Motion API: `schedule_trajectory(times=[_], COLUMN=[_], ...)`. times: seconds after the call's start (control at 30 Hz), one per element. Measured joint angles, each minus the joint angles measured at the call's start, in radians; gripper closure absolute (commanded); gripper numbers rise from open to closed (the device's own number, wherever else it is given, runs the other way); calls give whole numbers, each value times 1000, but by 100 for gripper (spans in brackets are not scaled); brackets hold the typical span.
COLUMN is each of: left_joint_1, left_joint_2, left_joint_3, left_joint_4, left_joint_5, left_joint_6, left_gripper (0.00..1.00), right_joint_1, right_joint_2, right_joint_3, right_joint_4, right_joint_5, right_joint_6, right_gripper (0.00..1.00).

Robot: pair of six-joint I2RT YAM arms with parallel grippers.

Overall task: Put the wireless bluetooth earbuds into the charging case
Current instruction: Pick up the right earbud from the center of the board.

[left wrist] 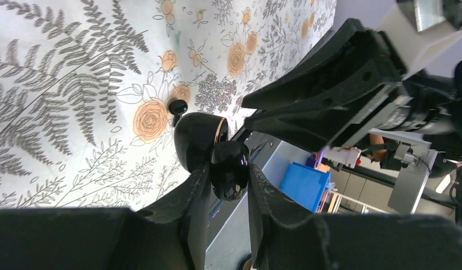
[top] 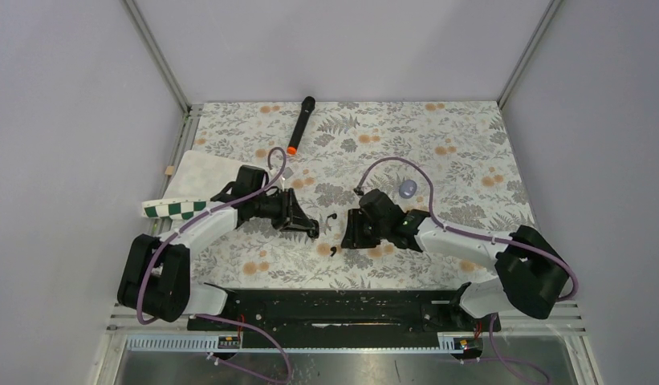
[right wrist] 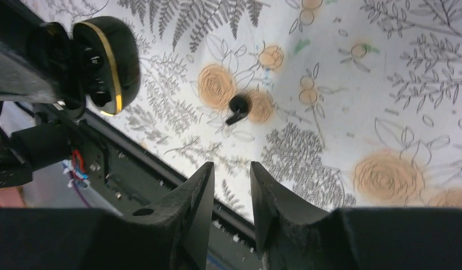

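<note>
- Left tool (left wrist: 227,181) has its jaws closed tight on the open charging case (left wrist: 196,138). From overhead the case is a small dark shape at the tool's fingertips.
- Overhead, one earbud (top: 332,216) and a second earbud (top: 334,251) lie on the floral tabletop (top: 470,144) between the tools. Each wrist view catches just one.
- Right tool (right wrist: 231,188) stands part open, empty.

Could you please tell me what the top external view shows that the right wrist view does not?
Only the top external view: the black microphone with an orange tip, a small blue-grey rounded object, and both tiny black earbuds. Only the right wrist view: the gold rim inside the open glossy black charging case, and that the right gripper is open and empty. Both: the floral cloth, one earbud lying on it, and the left gripper.
</note>
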Motion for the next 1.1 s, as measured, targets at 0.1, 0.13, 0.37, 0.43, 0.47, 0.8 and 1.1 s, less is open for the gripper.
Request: schedule_trajectory(times=[0.1,0.13,0.37,0.43,0.47,0.8,1.1], left_joint_1=[33,44,92,95,96,96,96], left_joint_2=[-27,-37,-65,-65,-65,-66,-77], left_joint_3=[-21,-25,-29,-31,-31,-32,-32], left_joint_4=[-12,-13,-14,-13,-11,0,5], left_joint_5=[0,0,2,2,3,7,11], left_joint_6=[-2,-2,-3,-6,-9,-27,-28], left_gripper=[100,100,100,100,100,100,100], right_joint_1=[19,30,116,122,123,134,157], right_joint_2=[26,44,163,179,191,268,297], right_joint_3=[-61,-69,-62,-56,-50,21,63], right_joint_4=[128,149,233,237,238,266,231], right_joint_5=[28,39,122,142,155,200,237], right_joint_6=[-27,-39,-130,-144,-153,-183,-209], right_gripper=[63,62,59,59,58,61,55])
